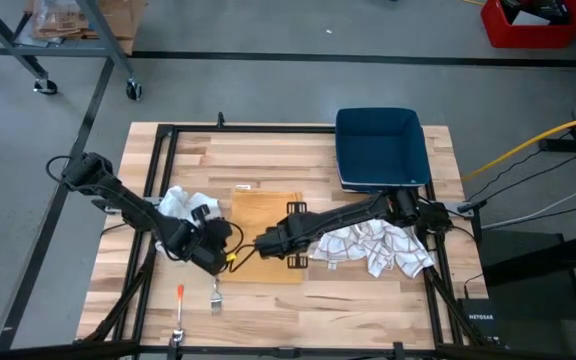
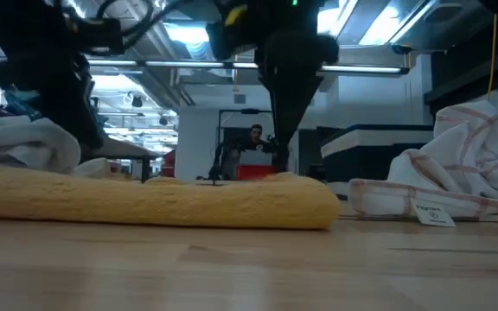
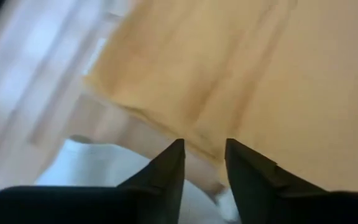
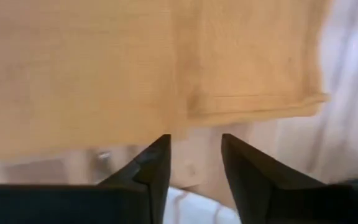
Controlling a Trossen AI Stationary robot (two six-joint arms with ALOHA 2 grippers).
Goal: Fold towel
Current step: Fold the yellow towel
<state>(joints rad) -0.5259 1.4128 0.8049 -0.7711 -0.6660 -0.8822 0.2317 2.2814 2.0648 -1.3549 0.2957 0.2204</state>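
Observation:
The yellow towel (image 1: 266, 235) lies folded flat on the middle of the table, and shows as a low pad in the low view (image 2: 154, 200). My left gripper (image 1: 230, 252) is low at the towel's left edge. Its fingers are open a little, and the towel's edge (image 3: 166, 127) lies just past the fingertips (image 3: 204, 149). My right gripper (image 1: 260, 243) reaches in from the table's right over the towel, also slightly open. Bare wood shows between its fingers (image 4: 194, 146) below the towel's hem (image 4: 253, 106). Neither gripper holds cloth.
A white cloth (image 1: 183, 203) lies bunched under my left arm. A white checked towel (image 1: 378, 248) is heaped under my right arm. A dark blue bin (image 1: 380, 148) stands at the far right. A fork (image 1: 216, 295) and an orange-handled tool (image 1: 180, 296) lie near the front edge.

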